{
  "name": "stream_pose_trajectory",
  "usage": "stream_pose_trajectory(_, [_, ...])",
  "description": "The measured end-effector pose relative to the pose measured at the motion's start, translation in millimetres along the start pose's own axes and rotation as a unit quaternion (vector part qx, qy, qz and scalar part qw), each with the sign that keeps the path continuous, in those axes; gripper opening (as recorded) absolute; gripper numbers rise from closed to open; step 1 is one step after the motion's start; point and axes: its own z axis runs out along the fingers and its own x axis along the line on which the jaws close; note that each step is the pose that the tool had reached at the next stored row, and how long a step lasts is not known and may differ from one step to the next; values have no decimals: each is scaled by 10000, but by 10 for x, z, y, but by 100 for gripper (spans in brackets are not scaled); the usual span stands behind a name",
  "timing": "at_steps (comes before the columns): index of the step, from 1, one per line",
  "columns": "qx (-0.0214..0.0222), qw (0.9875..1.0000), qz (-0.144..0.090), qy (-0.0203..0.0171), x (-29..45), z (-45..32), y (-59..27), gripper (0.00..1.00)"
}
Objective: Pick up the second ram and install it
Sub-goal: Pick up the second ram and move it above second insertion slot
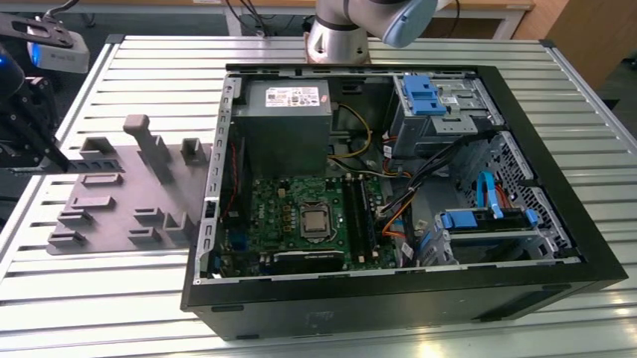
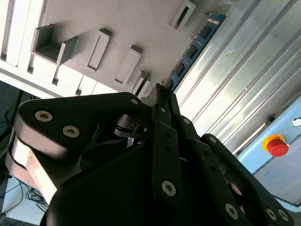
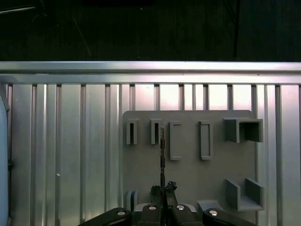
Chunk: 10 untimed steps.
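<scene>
My gripper (image 2: 162, 92) is shut on one end of the second ram (image 2: 197, 42), a thin dark-blue stick with black chips. In the first wrist view the ram (image 3: 162, 150) is edge-on, reaching out from the gripper (image 3: 162, 189) over the grey holder plate (image 3: 188, 169) with its slots. The exterior view puts the gripper (image 1: 35, 142) at its far left, above the table's edge beside the holder plate (image 1: 119, 201). The green motherboard (image 1: 298, 216) lies inside the open computer case (image 1: 572, 186), its dark memory slots (image 1: 356, 216) right of the processor socket.
The case holds a grey power supply (image 1: 283, 112), blue drive-bay clips (image 1: 423, 93) and loose cables. The arm's base (image 1: 339, 37) stands behind the case. A red stop button (image 2: 276, 146) sits off the ribbed metal table (image 1: 130, 313).
</scene>
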Motion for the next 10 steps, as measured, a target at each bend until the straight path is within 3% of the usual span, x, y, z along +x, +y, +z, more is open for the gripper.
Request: stream_pose_trajectory(10, [0,10000,0,0,-2,-110,2,14])
